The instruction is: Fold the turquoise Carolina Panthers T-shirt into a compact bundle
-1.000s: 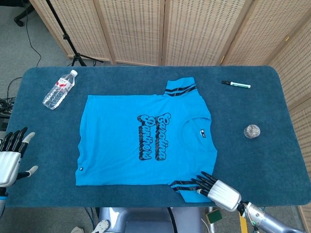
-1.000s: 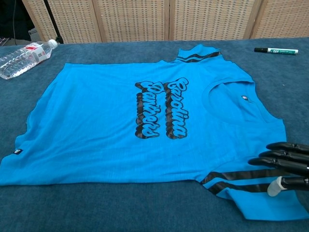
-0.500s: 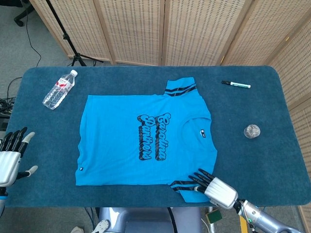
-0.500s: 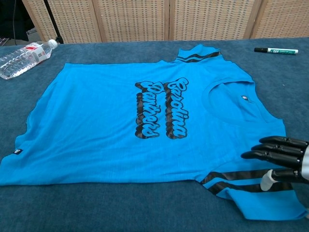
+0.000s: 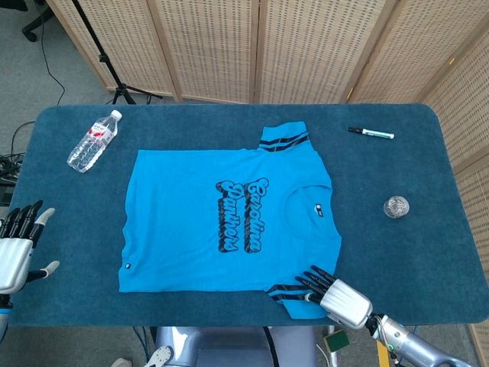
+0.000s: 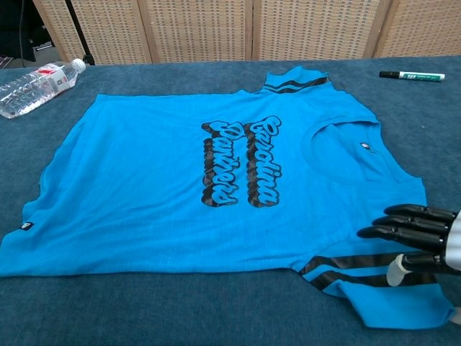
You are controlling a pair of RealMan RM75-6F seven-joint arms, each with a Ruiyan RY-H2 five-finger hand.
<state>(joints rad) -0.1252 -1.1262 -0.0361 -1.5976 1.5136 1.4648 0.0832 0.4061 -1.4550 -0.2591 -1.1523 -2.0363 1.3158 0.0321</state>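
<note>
My right hand (image 6: 421, 234) is reaching, fingers (image 6: 392, 222) extended and holding nothing, over the striped sleeve (image 6: 374, 285) at lower right. My left hand (image 5: 17, 245) is hovering open at far left. The turquoise T-shirt (image 5: 221, 218) is lying flat, centre of the blue table (image 5: 428, 168).
</note>
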